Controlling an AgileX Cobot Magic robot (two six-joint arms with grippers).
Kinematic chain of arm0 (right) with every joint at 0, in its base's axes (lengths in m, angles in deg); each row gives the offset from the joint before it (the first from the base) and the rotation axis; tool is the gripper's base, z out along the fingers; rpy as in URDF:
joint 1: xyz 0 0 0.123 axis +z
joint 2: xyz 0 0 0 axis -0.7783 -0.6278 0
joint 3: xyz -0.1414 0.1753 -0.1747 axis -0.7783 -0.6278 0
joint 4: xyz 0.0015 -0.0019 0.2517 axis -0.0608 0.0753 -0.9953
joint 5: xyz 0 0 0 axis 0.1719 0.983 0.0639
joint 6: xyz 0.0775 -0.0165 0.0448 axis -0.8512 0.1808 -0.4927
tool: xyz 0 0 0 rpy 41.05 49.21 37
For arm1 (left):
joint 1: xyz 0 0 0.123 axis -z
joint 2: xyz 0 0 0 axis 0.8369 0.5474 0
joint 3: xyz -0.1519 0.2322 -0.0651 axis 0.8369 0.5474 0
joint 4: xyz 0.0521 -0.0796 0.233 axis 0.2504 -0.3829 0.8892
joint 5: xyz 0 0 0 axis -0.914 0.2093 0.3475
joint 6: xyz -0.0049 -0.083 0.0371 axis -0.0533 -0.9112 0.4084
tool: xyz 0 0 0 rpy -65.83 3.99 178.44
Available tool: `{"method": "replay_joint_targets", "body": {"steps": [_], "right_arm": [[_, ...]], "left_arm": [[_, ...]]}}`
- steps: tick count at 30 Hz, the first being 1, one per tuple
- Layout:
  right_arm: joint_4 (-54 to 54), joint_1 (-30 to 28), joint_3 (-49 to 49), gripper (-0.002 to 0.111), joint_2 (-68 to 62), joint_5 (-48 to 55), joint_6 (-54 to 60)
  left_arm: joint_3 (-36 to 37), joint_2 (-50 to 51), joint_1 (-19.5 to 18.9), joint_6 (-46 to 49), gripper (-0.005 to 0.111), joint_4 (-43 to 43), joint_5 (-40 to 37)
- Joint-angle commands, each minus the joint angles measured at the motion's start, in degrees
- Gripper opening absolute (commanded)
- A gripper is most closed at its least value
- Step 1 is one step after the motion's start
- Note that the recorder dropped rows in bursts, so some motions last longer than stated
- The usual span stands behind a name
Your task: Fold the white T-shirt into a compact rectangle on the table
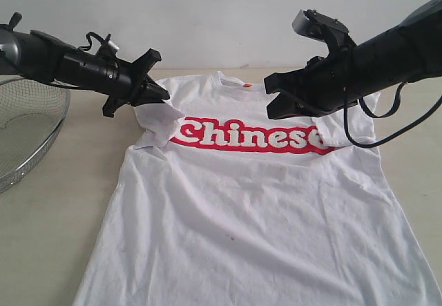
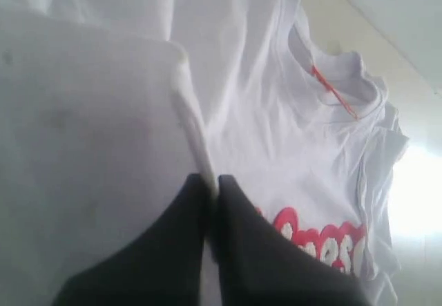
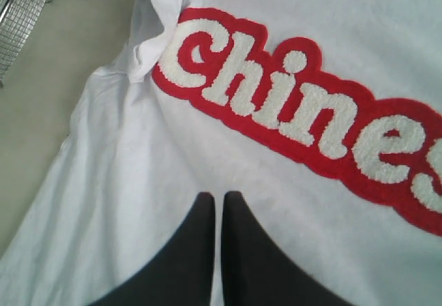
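White T-shirt [image 1: 262, 209] lies front-up on the table [image 1: 48, 237], body mostly flat.

Left gripper [image 2: 210, 182]: fingers clamped together on the hem of the sleeve [image 1: 155, 123] on its side, holding it off the tabletop.

Right gripper [image 3: 216, 199]: fingers together, nothing between them that we can see, hovering high over the chest lettering [image 1: 248, 137].

We judge the step to be the sleeve fold-in. Carry the sleeve low and inward, lay it flat across the chest, and avoid dragging the body.

Cloth is thin, limp cotton, bunching at the pinch. The red-edged lettering looks thick, fuzzy and stiffer. A wire-mesh basket [image 1: 27, 133] sits on the left.
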Motion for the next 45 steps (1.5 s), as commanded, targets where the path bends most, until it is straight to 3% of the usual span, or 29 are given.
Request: {"method": "replay_joint_targets", "body": {"steps": [1,9,22,24,28,30,36,38,42,45], "right_arm": [[-0.2,0.0,0.2,0.000,0.6,0.2,0.3],[-0.2,0.0,0.2,0.000,0.6,0.5,0.2],[-0.2,0.0,0.2,0.000,0.6,0.0,-0.4],[-0.2,0.0,0.2,0.000,0.6,0.0,-0.4],[-0.3,0.0,0.2,0.000,0.6,0.0,-0.6],[-0.3,0.0,0.2,0.000,0.6,0.0,-0.6],[-0.3,0.0,0.2,0.000,0.6,0.0,-0.7],[-0.3,0.0,0.2,0.000,0.6,0.0,-0.7],[-0.1,0.0,0.2,0.000,0.7,0.0,-1.3],[2.2,0.0,0.2,0.000,1.6,0.0,-3.0]], "left_arm": [[-0.4,-0.1,2.5,3.4,0.005,-1.8,0.0],[-3.0,-0.1,4.6,5.4,0.005,-2.2,-2.1],[-3.7,-0.1,4.7,5.4,0.007,-1.0,-1.9],[-3.7,-0.1,4.7,5.4,0.016,-1.0,-2.1],[-3.7,-0.1,4.7,5.4,0.054,-1.0,-3.3],[-3.7,-0.1,4.7,5.4,0.063,-1.0,-3.7],[-3.7,-0.3,3.7,5.9,0.054,-2.2,-7.4],[-3.7,-0.8,2.7,5.9,0.044,-1.6,-9.1],[-3.7,-3.1,-0.8,4.4,0.012,4.0,-13.4],[-3.7,-5.5,-3.5,3.2,0.005,6.7,-17.5]]}}
